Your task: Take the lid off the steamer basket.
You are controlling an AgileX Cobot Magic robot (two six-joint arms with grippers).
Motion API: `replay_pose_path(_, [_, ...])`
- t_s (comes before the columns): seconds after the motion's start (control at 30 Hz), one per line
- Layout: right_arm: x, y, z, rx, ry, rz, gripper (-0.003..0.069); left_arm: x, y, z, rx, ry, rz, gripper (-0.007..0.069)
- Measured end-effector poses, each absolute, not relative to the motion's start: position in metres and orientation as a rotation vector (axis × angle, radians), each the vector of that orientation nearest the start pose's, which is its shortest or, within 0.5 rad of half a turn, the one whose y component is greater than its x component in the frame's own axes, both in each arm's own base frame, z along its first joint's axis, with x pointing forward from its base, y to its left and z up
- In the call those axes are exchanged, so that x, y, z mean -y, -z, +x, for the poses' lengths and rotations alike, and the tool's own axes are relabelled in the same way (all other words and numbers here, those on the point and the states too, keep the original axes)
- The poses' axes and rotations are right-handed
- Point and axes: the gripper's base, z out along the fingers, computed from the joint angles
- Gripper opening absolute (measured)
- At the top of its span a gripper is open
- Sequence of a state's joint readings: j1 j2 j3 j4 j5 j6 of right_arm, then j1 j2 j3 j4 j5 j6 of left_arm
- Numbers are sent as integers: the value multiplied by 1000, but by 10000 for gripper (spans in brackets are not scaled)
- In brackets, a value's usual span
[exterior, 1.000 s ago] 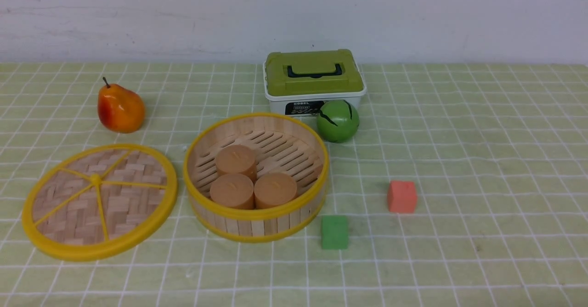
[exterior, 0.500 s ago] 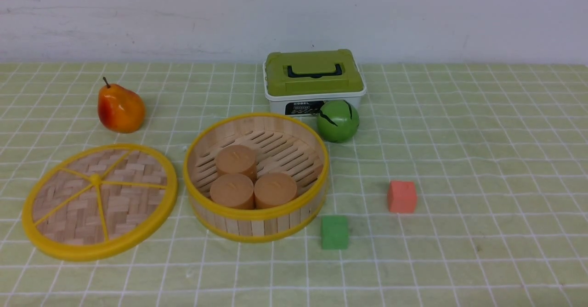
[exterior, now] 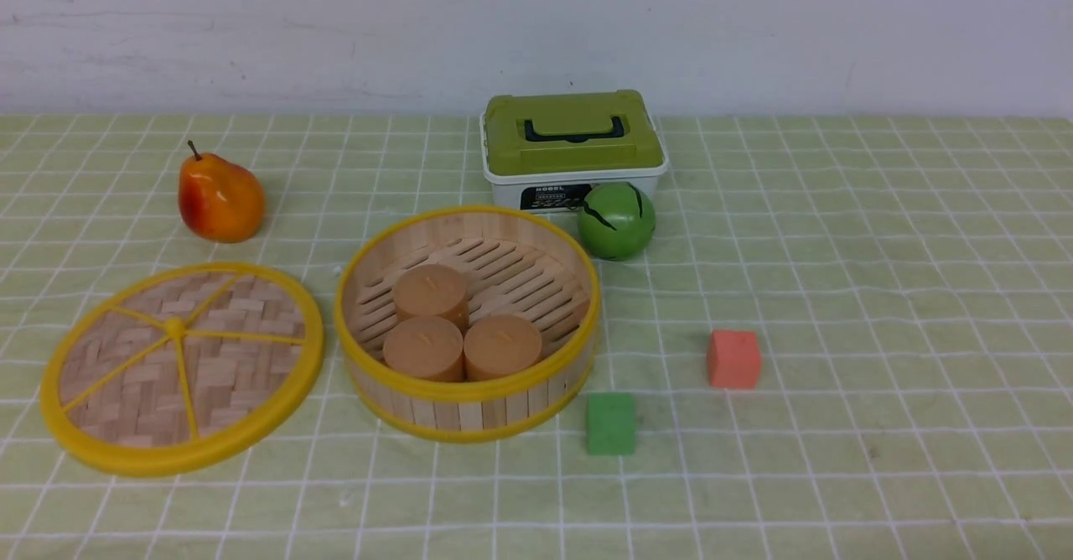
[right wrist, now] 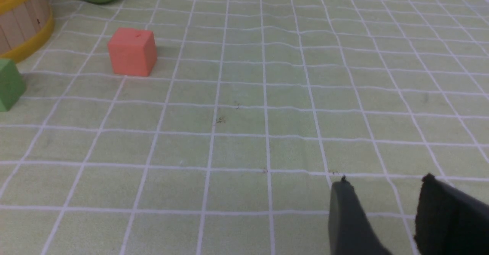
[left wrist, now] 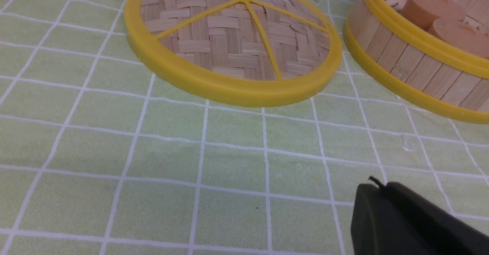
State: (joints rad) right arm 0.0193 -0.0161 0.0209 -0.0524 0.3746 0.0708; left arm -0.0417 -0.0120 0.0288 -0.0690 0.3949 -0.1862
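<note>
Green checked cloth covers the desk [exterior: 838,233]. On it the lid [exterior: 181,365] lies flat just left of the steamer basket [exterior: 467,323], apart from it, leaving three brown cylinders [exterior: 463,330] exposed; removal looks finished. The right gripper [right wrist: 382,217] hovers slightly parted and empty; the left gripper [left wrist: 405,224] is closed and empty.

Three cakes [exterior: 459,325] fill the steamer basket [exterior: 467,396]; the lid [exterior: 181,365] lies beside.
</note>
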Motion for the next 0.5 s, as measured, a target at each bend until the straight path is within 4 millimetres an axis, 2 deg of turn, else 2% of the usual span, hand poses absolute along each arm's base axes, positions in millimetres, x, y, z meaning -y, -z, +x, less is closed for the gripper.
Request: replay_pose_path(0.5, [1,-173,52,-1862,-11,16,241,5,-169,52,-1892,224,-179,23])
